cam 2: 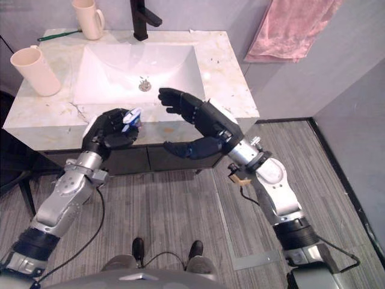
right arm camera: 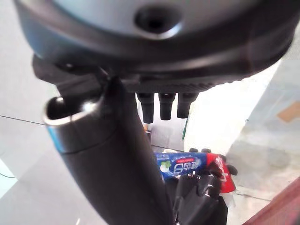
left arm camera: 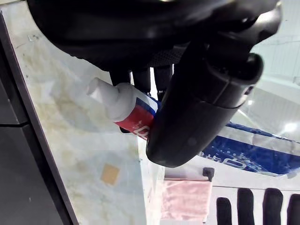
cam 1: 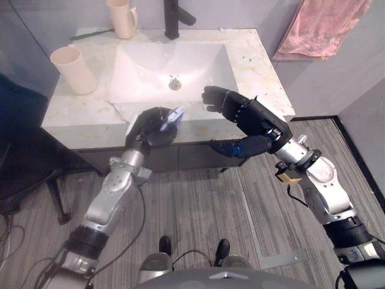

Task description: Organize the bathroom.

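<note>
Marble surface (cam 1: pixel 72 111), frame centre: left hand (cam 1: pixel 150 127) clasped a toothpaste tube (cam 2: pixel 132 115) at its front edge; right hand (cam 1: pixel 240 111) hovered beside it, fingers spread. Step: tidying toothpaste. Next, likely: bring the right hand to it.

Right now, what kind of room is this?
Most likely a bathroom: a white marble vanity with sink basin, a black faucet, a pink towel on the wall, and a toothpaste tube in the left hand.
</note>
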Motion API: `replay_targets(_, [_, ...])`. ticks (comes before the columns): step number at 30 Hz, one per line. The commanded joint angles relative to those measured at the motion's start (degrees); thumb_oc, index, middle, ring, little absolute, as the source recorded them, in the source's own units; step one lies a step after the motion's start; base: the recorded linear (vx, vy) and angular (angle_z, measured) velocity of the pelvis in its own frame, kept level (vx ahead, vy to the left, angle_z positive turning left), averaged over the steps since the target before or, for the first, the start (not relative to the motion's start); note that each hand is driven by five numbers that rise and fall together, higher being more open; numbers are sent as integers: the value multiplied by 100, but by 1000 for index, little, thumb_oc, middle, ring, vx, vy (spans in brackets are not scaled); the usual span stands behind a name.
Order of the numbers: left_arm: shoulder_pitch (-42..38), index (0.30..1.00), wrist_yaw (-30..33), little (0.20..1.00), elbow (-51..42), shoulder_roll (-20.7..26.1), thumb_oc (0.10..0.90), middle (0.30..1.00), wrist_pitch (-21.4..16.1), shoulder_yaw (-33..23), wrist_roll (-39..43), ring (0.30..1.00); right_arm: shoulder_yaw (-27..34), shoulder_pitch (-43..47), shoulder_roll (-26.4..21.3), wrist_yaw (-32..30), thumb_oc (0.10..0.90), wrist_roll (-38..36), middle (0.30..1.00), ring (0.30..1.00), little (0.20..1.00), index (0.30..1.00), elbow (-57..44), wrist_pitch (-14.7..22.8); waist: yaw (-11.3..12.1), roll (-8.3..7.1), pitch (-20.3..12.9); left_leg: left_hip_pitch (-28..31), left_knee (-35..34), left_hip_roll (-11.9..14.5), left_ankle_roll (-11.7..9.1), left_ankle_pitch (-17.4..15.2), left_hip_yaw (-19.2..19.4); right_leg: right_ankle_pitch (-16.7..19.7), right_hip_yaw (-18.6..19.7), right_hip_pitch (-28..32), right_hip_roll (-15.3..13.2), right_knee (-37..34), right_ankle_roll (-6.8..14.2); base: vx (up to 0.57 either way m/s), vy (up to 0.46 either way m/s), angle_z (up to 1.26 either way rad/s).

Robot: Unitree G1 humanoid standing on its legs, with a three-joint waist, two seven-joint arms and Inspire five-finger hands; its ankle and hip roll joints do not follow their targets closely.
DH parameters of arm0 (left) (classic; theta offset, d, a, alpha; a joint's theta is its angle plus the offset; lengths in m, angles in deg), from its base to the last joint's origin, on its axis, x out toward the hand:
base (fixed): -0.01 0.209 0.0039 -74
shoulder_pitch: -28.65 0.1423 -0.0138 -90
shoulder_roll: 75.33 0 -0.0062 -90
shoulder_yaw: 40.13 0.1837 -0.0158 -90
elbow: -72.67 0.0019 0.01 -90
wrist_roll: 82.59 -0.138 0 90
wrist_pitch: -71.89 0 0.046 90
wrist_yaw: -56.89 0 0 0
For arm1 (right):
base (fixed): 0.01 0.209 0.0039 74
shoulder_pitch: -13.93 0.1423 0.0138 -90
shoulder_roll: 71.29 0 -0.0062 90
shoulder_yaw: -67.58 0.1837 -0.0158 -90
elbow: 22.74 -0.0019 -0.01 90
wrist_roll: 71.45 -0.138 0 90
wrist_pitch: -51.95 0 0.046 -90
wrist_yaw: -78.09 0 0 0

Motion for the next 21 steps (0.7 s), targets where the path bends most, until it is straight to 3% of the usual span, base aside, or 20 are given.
replay_targets(1, [-887, 300, -246, 300, 4, -195, 400, 300, -726, 58, 90, 300, 32, 917, -13, -63, 800, -273, 900, 900, 900, 900, 88, 413, 50, 178, -441, 131, 189, -361, 105, -823, -83, -1154, -97, -146, 313, 590, 529, 29, -14, -3])
replay_targets(10, [-939, 300, -606, 300, -395, -108, 400, 300, -879, -2, 201, 300, -38, 1116, 117, -255, 800, -283, 900, 900, 900, 900, 194, 587, 140, 207, -458, 200, 161, -362, 100, -821, -160, -1173, -139, -58, 323, 570, 516, 12, -6, 0])
replay_targets(21, [-1121, 300, -692, 300, -472, -16, 400, 300, -919, -10, 375, 300, -143, 1254, 213, -25, 800, -433, 900, 900, 900, 900, 269, 566, 150, 233, -506, 260, 172, -383, 120, -837, -249, -1223, -86, 18, 350, 582, 492, 2, -1, 1])
